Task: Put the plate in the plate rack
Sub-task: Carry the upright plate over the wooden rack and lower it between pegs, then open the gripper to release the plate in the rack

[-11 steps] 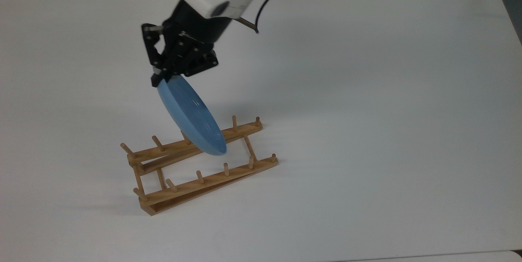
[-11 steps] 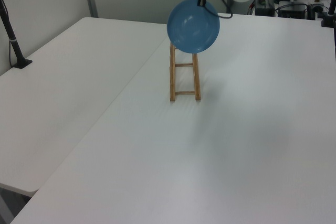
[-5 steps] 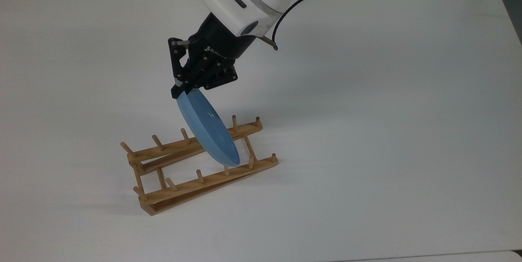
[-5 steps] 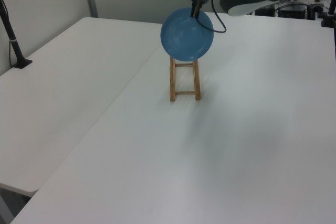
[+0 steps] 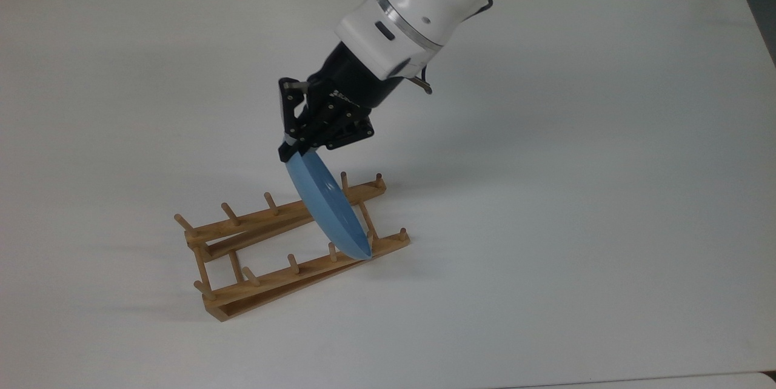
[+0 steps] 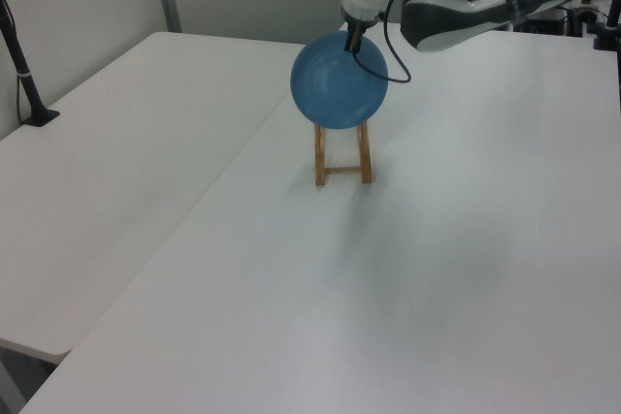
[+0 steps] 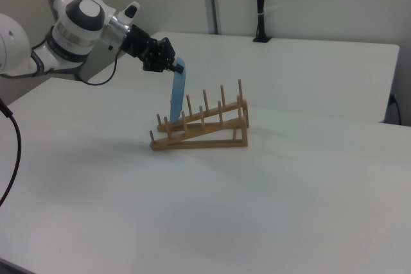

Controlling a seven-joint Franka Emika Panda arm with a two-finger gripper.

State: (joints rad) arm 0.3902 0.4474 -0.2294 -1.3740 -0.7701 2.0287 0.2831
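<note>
- One white table (image 5: 576,195) spreads far out on every side below the gripper, bare apart from the rack.
- Under the gripper and reaching away toward the top view's left stands the plate rack (image 5: 267,256), a sloped wooden frame whose two peg rows run side by side; its low end lies nearest the gripper.
- Hanging straight down from the gripper is the plate (image 5: 327,207), on edge and nearly upright, its bottom rim down among the pegs at that low end. Whether it already touches a rail cannot be told.
- Smallest, the gripper (image 5: 290,148) itself: its black fingers are pinched onto the plate's top rim, carrying it.
- Judged step: lowering the plate into a slot, close to the finish.
- Next move, as I judge it, calls for a short descent until the rim seats between neighbouring pegs on both rails, then letting go; a tilt could make it ride over a peg.
</note>
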